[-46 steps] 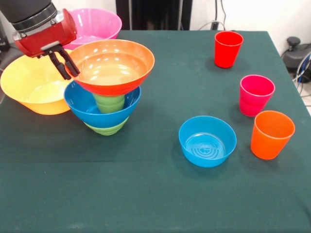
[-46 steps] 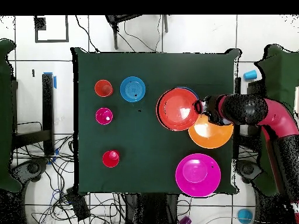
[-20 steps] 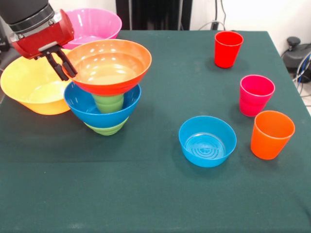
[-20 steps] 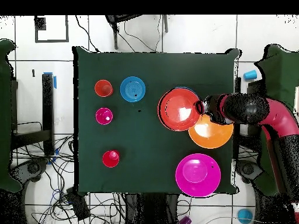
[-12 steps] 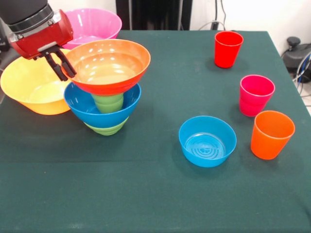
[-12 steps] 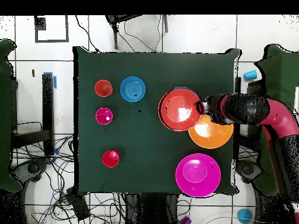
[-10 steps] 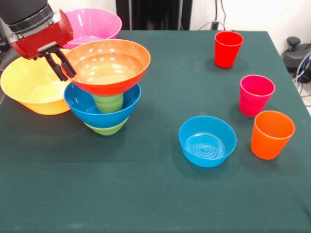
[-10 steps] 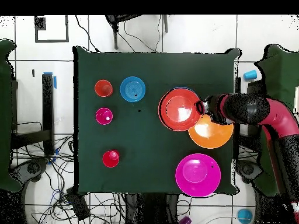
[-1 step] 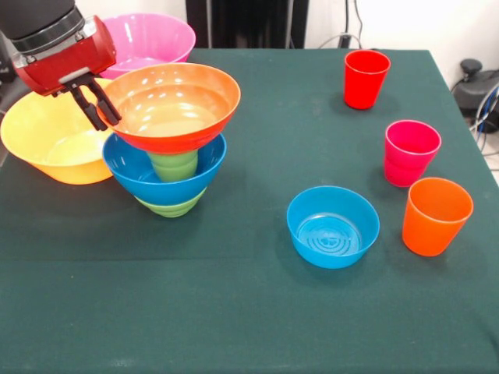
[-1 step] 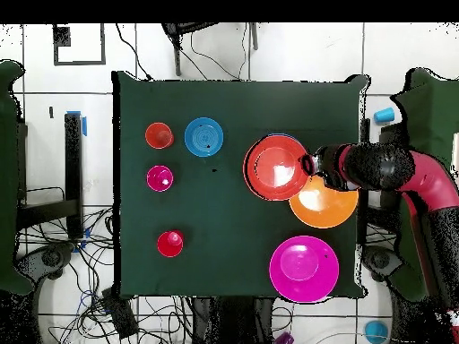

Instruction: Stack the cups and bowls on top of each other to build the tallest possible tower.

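The tower stands at the left in the front view: a small green bowl [image 9: 171, 208] at the base, a wide blue bowl [image 9: 160, 185] in it, and a light green cup [image 9: 175, 165] inside that. A shallow orange-red bowl [image 9: 173, 105] [image 10: 275, 167] sits level just over the green cup. My gripper [image 9: 105, 118] [image 10: 307, 164] is shut on that bowl's left rim. Whether the bowl rests on the cup is hidden. Loose at the right are a red cup [image 9: 366, 78], a magenta cup [image 9: 411, 152], an orange cup [image 9: 437, 216] and a small blue bowl [image 9: 333, 226].
A big yellow-orange bowl [image 9: 54, 140] [image 10: 324, 204] sits right beside the tower, under my gripper's body. A big pink bowl [image 9: 152, 39] [image 10: 303, 268] stands behind it near the table's far left corner. Cables and floor surround the table [image 10: 233, 98].
My gripper and the orange-red bowl have shifted slightly to the left in the front view, keeping the bowl over the tower. Nothing else has moved.
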